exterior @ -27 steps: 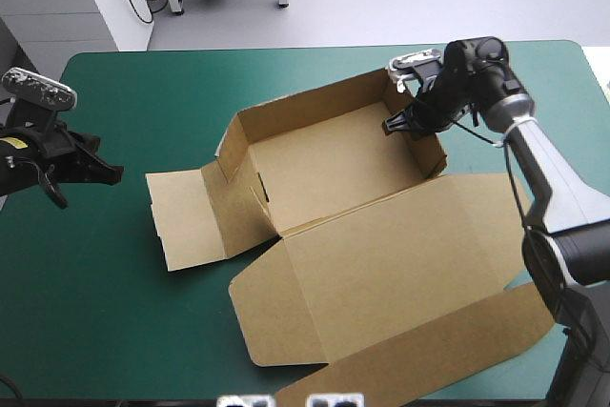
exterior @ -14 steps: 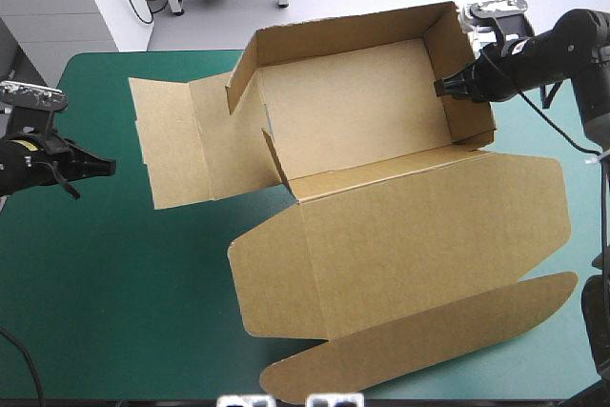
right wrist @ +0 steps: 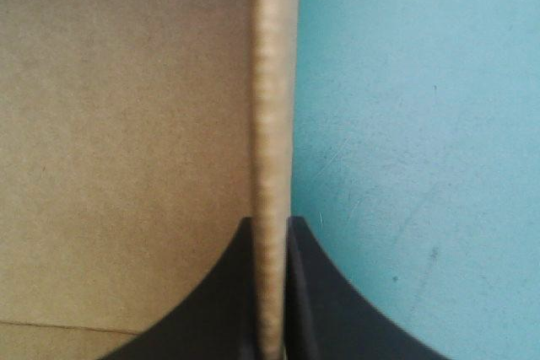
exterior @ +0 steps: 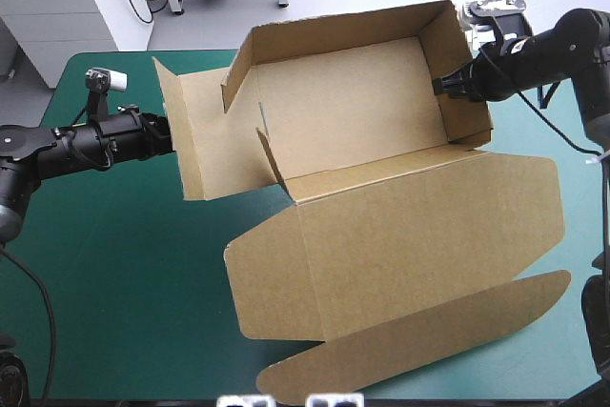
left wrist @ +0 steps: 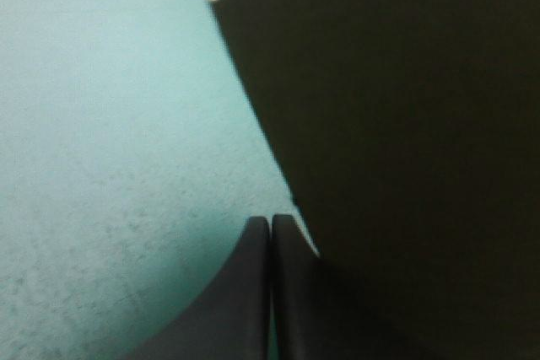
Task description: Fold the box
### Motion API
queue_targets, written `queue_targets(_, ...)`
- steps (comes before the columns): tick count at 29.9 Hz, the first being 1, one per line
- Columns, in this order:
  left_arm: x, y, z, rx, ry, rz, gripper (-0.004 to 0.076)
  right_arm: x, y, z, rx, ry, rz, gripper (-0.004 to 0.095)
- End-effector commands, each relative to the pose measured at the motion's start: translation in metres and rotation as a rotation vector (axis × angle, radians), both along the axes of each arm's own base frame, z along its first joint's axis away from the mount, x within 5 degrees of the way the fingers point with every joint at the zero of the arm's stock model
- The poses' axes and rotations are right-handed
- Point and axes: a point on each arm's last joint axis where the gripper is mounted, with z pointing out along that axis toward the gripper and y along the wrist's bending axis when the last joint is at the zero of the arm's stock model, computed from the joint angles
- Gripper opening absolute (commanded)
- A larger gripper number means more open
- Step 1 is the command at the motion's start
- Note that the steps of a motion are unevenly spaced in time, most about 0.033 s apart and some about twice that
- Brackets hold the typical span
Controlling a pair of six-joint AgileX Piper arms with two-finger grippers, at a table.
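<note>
Now left pincer (exterior: 170,133), closed empty, has swung in against the flap (exterior: 195,150) of the box (exterior: 381,235), tipping it up for tucking; right pincer (exterior: 440,86) clamps the wall (exterior: 469,107).

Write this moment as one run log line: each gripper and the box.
right gripper: shut on box wall | left gripper: shut, beside left flap | box: tilted up, lid open
</note>
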Motion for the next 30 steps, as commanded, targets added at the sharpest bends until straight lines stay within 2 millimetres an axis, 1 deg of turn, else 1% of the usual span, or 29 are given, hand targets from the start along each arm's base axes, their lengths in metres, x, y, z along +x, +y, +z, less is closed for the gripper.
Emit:
queue_targets(1,-0.008,-0.008,0.027,-0.151,-0.095,-0.071,-0.0008,-0.016,0.002,0.029,0.068,-0.110,-0.005,-0.0018)
queue_targets(8,-0.016,-0.014,0.033,-0.245,-0.096,-0.183,-0.0008,-0.014,0.005,0.033,0.116,-0.140,-0.011,-0.0017)
queue_targets(11,-0.016,-0.015,0.035,-0.266,-0.103,-0.186,-0.0008,-0.014,0.007,0.034,0.134,-0.142,-0.007,-0.0015)
queue_targets(14,-0.016,-0.015,0.036,-0.269,-0.106,-0.186,-0.0007,-0.014,0.012,0.034,0.142,-0.151,-0.013,-0.0014)
queue_targets(17,-0.016,-0.015,0.037,-0.280,-0.109,-0.184,0.0016,-0.010,0.025,0.030,0.123,-0.152,-0.004,-0.0014)
queue_targets(19,-0.016,-0.014,0.038,-0.290,-0.112,-0.183,0.0070,-0.005,0.034,0.026,0.099,-0.159,-0.023,-0.0014)
queue_targets(20,-0.016,-0.014,0.038,-0.287,-0.116,-0.184,0.0115,-0.004,0.037,0.026,0.097,-0.164,-0.032,-0.0014)
queue_targets(23,-0.016,-0.015,0.037,-0.272,-0.110,-0.186,0.0289,0.000,0.046,0.025,0.106,-0.191,-0.030,-0.0014)
queue_targets(25,-0.016,-0.015,0.036,-0.267,-0.108,-0.186,0.0426,0.001,0.048,0.027,0.120,-0.211,-0.035,-0.0014)
queue_targets(26,-0.016,-0.015,0.036,-0.269,-0.106,-0.186,0.0468,0.001,0.049,0.027,0.125,-0.214,-0.040,-0.0014)
queue_targets(27,-0.016,-0.014,0.037,-0.285,-0.093,-0.180,0.0504,0.001,0.050,0.027,0.125,-0.215,-0.048,-0.0014)
queue_targets(28,-0.016,-0.014,0.037,-0.296,-0.083,-0.177,0.0519,0.001,0.050,0.027,0.127,-0.215,-0.053,-0.0013)
queue_targets(30,-0.016,-0.014,0.038,-0.306,-0.086,-0.178,0.0517,0.001,0.050,0.028,0.134,-0.214,-0.060,-0.0013)
